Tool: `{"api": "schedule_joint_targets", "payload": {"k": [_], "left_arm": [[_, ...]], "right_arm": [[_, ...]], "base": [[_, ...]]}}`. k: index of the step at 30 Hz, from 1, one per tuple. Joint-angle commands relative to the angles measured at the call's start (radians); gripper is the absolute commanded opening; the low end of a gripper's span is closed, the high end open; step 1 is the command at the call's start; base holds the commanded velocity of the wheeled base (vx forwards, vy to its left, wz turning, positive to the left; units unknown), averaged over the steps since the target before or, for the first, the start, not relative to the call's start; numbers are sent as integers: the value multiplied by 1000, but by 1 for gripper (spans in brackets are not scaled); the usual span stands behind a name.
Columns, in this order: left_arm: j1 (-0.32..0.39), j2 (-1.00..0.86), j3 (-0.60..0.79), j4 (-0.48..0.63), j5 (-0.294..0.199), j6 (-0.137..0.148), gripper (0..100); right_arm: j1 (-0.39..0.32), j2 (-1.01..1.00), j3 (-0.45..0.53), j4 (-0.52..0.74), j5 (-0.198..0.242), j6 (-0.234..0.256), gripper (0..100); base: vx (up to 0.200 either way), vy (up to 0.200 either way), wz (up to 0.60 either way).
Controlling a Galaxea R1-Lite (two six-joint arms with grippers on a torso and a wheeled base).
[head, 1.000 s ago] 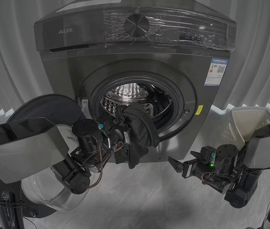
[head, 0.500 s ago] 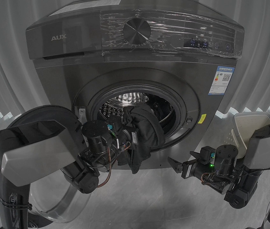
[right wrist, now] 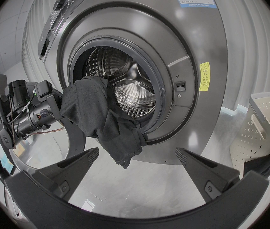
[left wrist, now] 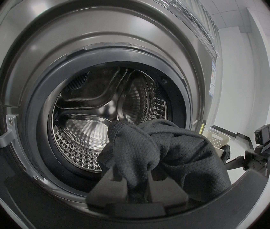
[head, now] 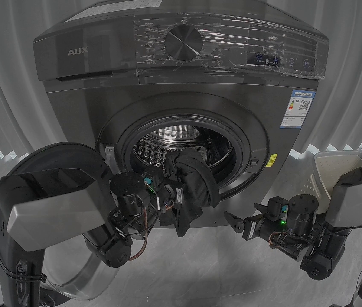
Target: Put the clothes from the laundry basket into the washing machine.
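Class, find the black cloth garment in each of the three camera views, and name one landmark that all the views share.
Head view: the black cloth garment hangs at picture centre, over the lower rim before the perforated steel drum.
Left wrist view: the garment drapes over the left gripper, in front of the drum.
Right wrist view: the garment hangs from that gripper across the door rim.
Shared landmark: the drum.

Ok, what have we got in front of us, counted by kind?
Washer: 1
Basket: 1
Black garments: 2, the held garment in the left gripper and the basket garment hanging at the basket's edge
Total: 4
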Motion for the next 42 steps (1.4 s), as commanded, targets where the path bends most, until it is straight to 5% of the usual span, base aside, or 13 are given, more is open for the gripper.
{"api": "schedule_joint_targets", "payload": {"k": [1,17,28,33,37,42], "left_arm": [[-4,2,4,0,0,-1,0],[-2,19,-75,0,-10,-1,0],[33,88,-236,130,-9,2,0],[53,88,-306,239,-20,-13,0],[45,103,-383,318,-4,-64,0],[51,184,-526,377,3,-65,0]], "right_arm": [[1,2,0,-1,0,0,100],[13,2,0,-1,0,3,100],[25,2,1,-1,0,5,100],[27,4,1,-1,0,5,100],[28,4,1,-1,0,5,100],[27,4,3,-1,0,5,100]], "base": [[0,0,0],[75,0,0],[0,0,0],[0,0,0],[0,0,0],[0,0,0]]}}
